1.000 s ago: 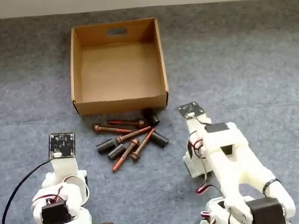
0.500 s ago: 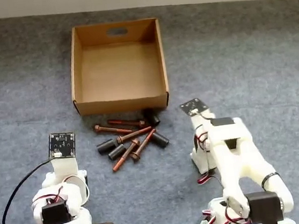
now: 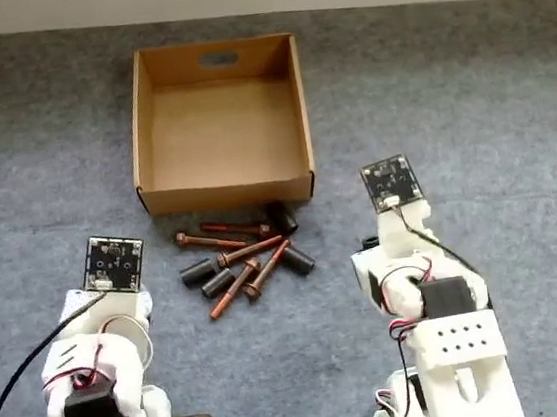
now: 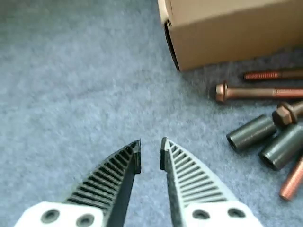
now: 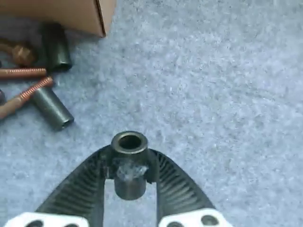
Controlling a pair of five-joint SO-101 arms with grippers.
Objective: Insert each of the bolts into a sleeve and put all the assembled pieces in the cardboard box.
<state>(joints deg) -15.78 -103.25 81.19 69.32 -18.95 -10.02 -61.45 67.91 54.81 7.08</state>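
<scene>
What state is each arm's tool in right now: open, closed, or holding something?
Left tool: slightly open, holding nothing.
Right tool: closed on a dark sleeve.

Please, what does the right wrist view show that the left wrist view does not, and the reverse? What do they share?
Right wrist view: the right pincer shut on a dark sleeve, whose open end faces the camera.
Left wrist view: the left pincer, slightly open and holding nothing, above the grey carpet.
Both: a corner of the cardboard box, with copper-coloured bolts and loose sleeves lying on the carpet beside it.
</scene>
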